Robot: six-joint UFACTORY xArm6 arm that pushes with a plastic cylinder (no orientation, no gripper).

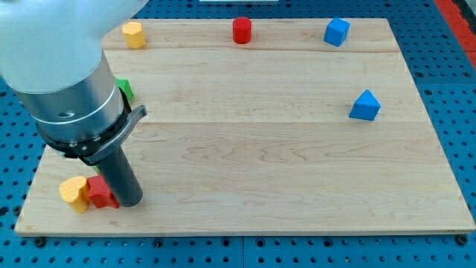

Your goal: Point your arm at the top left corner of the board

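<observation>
My rod comes down at the view's lower left; my tip point(128, 201) rests on the wooden board point(282, 149), touching the right side of a red block point(100, 193). A yellow block point(74, 193) sits just left of the red one. A green block point(125, 90) is half hidden behind the arm at the left edge. A yellow block point(133, 34) lies near the board's top left corner. A red cylinder point(242, 30) stands at the top middle. A blue cube point(336, 31) is at the top right and a blue triangular block point(364, 106) lies at the right.
The arm's large grey and white body point(59, 74) covers the board's upper left part. A blue perforated table point(446, 89) surrounds the board.
</observation>
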